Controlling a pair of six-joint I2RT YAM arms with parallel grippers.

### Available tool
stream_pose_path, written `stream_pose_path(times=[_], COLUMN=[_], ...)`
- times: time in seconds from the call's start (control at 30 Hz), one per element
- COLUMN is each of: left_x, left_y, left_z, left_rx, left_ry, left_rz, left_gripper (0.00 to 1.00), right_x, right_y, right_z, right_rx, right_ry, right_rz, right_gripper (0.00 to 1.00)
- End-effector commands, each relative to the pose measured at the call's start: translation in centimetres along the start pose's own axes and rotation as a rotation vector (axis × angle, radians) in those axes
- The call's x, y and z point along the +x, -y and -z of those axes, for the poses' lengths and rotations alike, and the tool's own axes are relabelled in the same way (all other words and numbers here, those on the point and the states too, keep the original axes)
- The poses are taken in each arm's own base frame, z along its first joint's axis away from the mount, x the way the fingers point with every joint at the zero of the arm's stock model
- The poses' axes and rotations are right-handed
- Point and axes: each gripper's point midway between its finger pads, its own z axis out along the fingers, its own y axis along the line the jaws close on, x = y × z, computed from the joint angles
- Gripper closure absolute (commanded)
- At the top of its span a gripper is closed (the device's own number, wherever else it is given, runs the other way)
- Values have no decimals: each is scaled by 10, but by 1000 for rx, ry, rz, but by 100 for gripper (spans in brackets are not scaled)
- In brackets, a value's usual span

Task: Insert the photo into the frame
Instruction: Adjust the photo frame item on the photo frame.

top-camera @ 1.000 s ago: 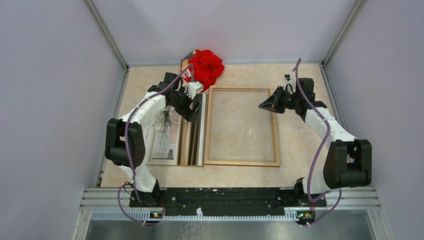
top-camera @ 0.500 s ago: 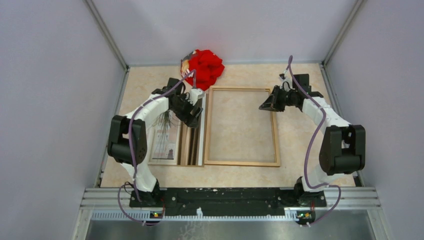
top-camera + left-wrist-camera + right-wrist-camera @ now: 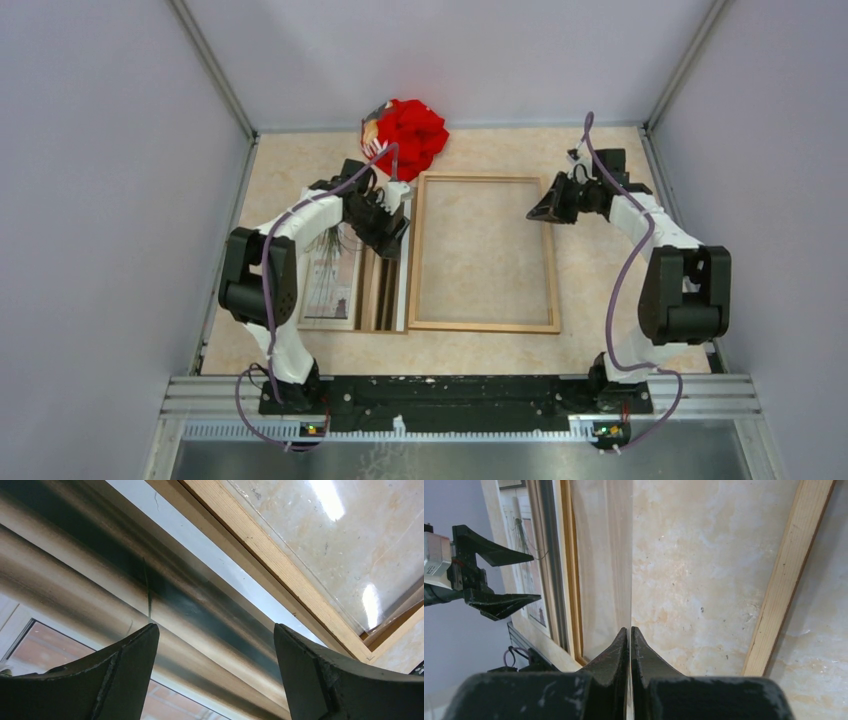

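No legible text, label, brand, number or sign is recorded in any view. No lettering is made out on the photo [image 3: 330, 290]. Markings on the red bundle [image 3: 412, 135], at twelve o'clock, are too small to be read.

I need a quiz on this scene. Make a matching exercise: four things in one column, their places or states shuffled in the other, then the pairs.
Things:
1 photo
2 frame
3 left tool
4 right tool

Places or states:
A shut
B lying in the middle of the table
C open
D lying left of the frame

Pairs: 1-D; 2-B; 3-C; 4-A
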Motion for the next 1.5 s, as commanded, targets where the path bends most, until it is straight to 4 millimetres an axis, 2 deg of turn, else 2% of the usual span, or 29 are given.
stream_pose_path(times=[0.0,0.33,0.47,0.53,0.67,0.7,0.87,1.0,1.13,1.47], left_x=[-5,-5,-3,-2,-5,-7,-17,-19,-17,-14], left_y=[2,1,1,0,0,1,10,14,17,22], left_z=[-2,-6,-15,-21,-30,-31,-32,-34,-39,-48], left_rx=[5,-13,-22,-23,-10,-4,37,43,48,71], left_ry=[17,9,-4,-11,-14,-11,6,2,-12,-34], left_rz=[-8,-29,-40,-40,-38,-38,-35,-42,-45,-50], left_gripper=[9,9,11,15,29,31,33,33,34,53], right_x=[-2,5,6,6,4,-3,-11,-16,-18,-17], right_y=[11,21,21,19,12,16,5,-9,-12,-13], right_z=[-3,-13,-16,-16,-16,-11,-3,4,4,2], right_rx=[17,18,8,-5,-46,-49,-116,-169,-191,-237], right_ry=[8,-11,-10,-7,6,29,80,119,143,193], right_rz=[25,-8,-24,-23,-33,-48,-44,-23,-27,-64], right_gripper=[100,100,100,100,100,100,100,100,100,100])
